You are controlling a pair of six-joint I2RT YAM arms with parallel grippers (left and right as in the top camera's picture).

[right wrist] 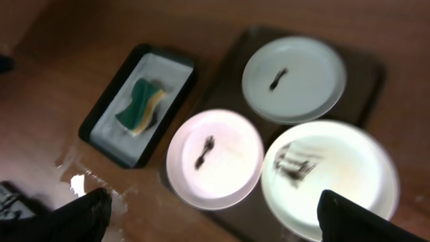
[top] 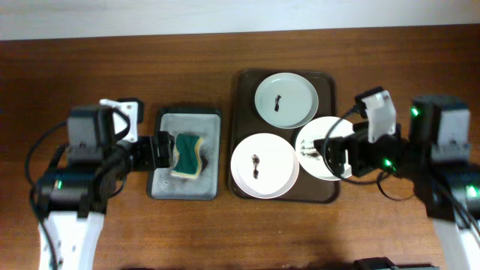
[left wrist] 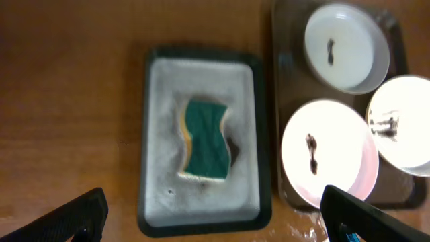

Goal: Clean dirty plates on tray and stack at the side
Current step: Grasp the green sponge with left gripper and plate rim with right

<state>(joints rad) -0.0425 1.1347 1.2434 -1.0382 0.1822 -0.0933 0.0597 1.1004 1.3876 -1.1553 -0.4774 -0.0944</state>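
Plates (top: 264,165), all three, lie on the brown tray (top: 238,105), right of centre on my table (top: 90,60). Each has a dark smear on it. The far plate (top: 286,100) sits at the tray's top end, and the right plate (top: 311,139) crowds close to the other two. My right gripper (top: 331,157) is over that plate, fingers spread wide. My left gripper (top: 166,151) hangs above the grey sponge tray (top: 166,184), fingers wide too. The green-and-yellow sponge (top: 188,155) lies just ahead of them.
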